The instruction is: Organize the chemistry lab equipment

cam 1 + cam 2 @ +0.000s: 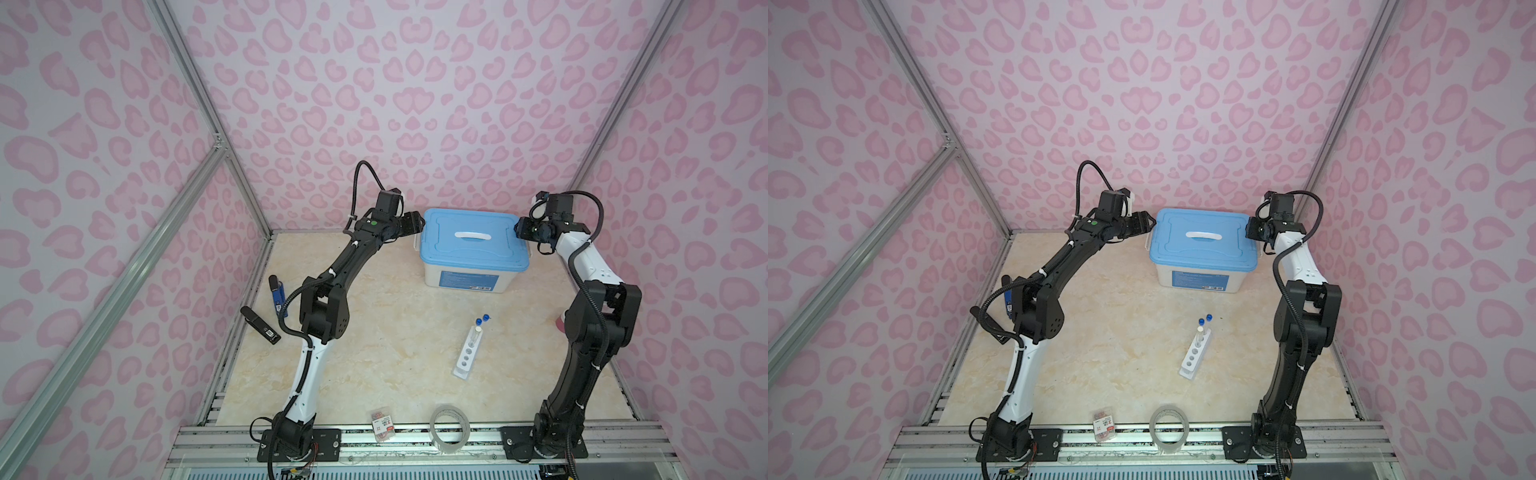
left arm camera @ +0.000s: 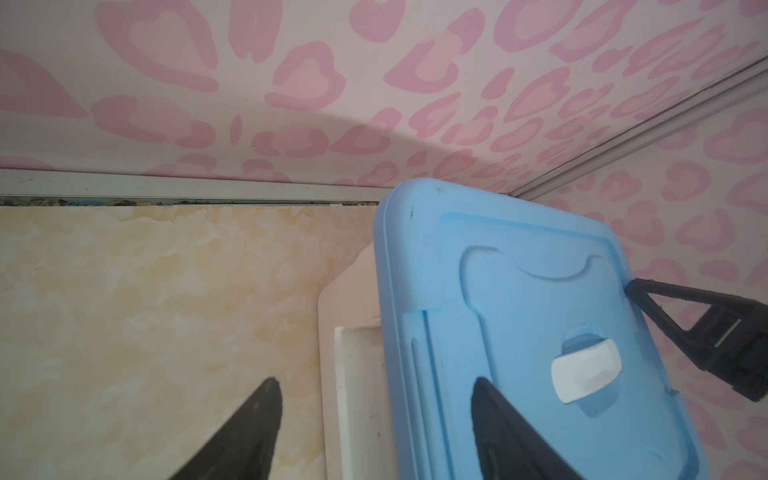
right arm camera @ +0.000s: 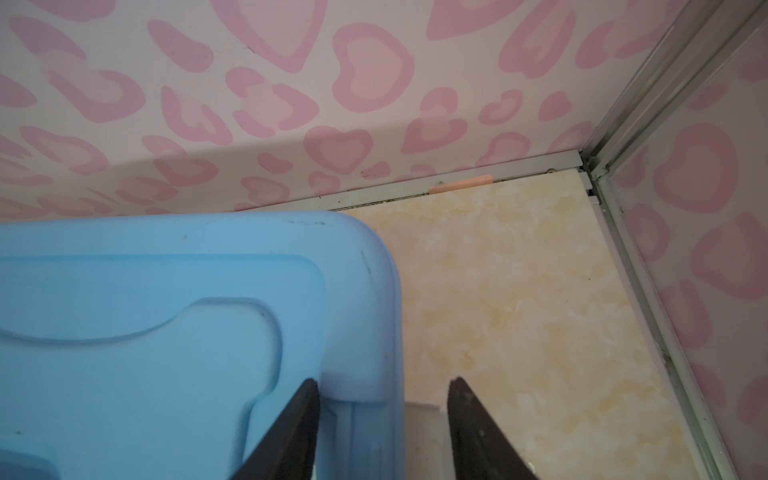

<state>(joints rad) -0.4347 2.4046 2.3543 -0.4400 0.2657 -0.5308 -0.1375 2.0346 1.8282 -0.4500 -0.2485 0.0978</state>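
looking down on a desk (image 1: 374,324) bearing a box (image 1: 465,280) at the back, near the wall, and wearing a blue lid (image 1: 444,253) with a white handle (image 1: 473,236) on top. reaching in at both ends of that lid.

poising the left claw (image 1: 419,227) at the lid's left edge. in the left wrist view, showing that claw (image 2: 374,380) wide open and gripping nothing, putting one finger (image 2: 249,428) over the desk and the other over the lid, and straddling a white latch (image 2: 353,365) sticking out from under the lid's rim.

poising the right claw (image 1: 519,233) at the lid's right edge. in the right wrist view, showing that claw (image 3: 383,379) with jaws standing about half apart, setting one finger (image 3: 291,428) over the lid and the other beyond the rim, with the rim lying between. pinching the rim or only straddling it: cannot tell.

finding the rack (image 1: 467,357) lying on the desk in front of the box, slanting, well apart from both claws, showing round holes along its near part. spotting tubes (image 1: 479,321) at the rack's far end, showing two blue caps side by side. standing in the holes or lying just behind: cannot tell.

noting tape (image 1: 433,428) and a packet (image 1: 382,424) sitting at the desk's front edge, near each other, well apart from the rack.
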